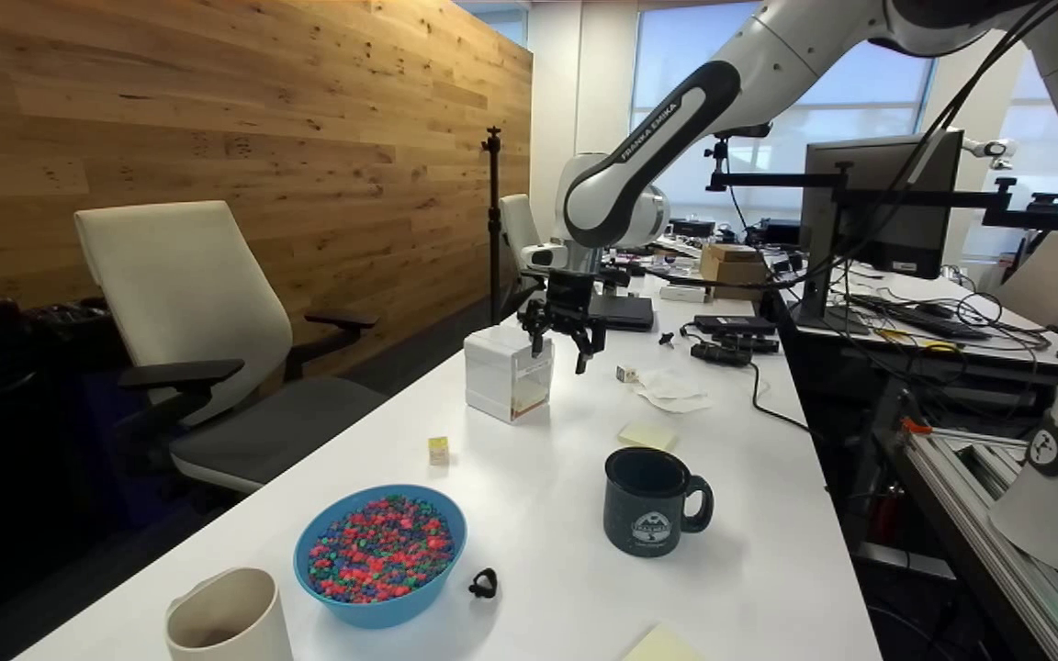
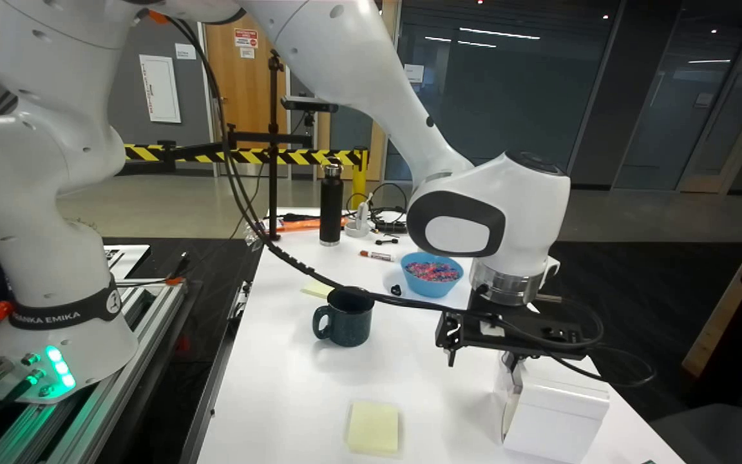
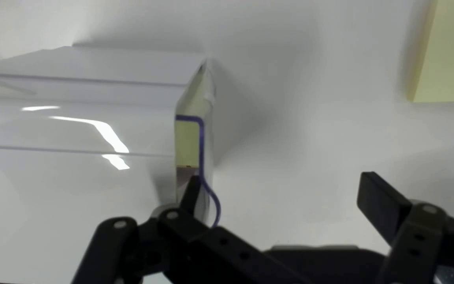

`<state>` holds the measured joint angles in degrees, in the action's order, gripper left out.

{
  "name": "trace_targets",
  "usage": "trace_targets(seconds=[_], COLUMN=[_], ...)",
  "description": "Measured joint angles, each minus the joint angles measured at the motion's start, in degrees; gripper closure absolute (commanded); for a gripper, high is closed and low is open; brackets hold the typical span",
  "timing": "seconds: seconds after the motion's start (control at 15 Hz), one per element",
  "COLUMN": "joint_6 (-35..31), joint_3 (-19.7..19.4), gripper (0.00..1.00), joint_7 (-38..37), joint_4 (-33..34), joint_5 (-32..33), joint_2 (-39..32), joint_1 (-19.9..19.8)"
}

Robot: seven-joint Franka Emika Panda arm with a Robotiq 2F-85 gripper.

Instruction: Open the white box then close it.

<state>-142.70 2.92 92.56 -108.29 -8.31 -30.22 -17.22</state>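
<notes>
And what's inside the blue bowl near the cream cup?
The blue bowl holds many small red, blue and green pieces. They cover its inside bottom, so whatever lies beneath the top layer cannot be seen.

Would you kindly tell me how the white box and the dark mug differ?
The white box has flat sides; the dark mug is round. The mug has a handle, while the box shows none. The box is white; the mug, dark with pale printing. Both stand on the table.
</notes>
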Motion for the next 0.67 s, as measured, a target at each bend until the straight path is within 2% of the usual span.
trace_targets(seconds=[0.6,0.67], joint_6=[0.0,0.0], joint_3=[-0.04,-0.06], gripper=[0.0,0.25], joint_7=[0.0,0.0], joint_4=[0.15,0.16], joint_5=[0.0,0.02], joint_2=[-0.12,-0.12], joint_1=[-0.02,-0.02])
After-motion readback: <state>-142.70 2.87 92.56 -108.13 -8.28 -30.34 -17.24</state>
